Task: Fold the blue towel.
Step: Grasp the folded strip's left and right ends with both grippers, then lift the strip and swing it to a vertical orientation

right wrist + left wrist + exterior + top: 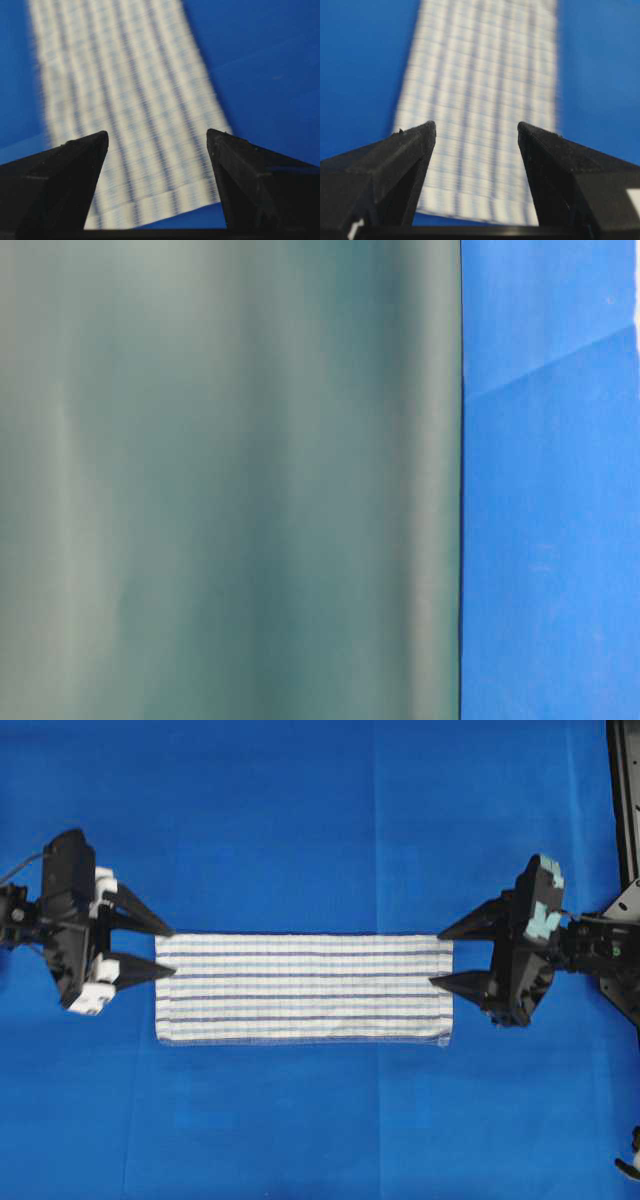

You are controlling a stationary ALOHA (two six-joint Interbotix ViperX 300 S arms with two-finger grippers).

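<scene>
- the blue towel (304, 988) is lying flat on the blue table covering (320, 830) near the middle of the overhead view, as a long narrow rectangle running left to right, its thin dark and light stripes running along its length.
- the left gripper (166, 951) is sitting at the towel's left short edge with its two black fingers spread apart, tips pointing at the cloth; nothing is pinched between them.
- in the left wrist view the towel (480, 105) is stretching away between the parted fingers (405, 165) of the left gripper (477, 129), and the picture is blurred.
- the right gripper (441, 958) is sitting at the towel's right short edge, its fingers also spread wide and holding nothing; the lower tip is overlapping the cloth's edge in the overhead view, though contact cannot be told.
- the right wrist view is showing the towel (125, 110) slanting away between the open fingers (250, 175), also blurred.
- the table-level view is filled mostly by a grey-green surface (230, 480), with blue covering beside it on the right.
</scene>
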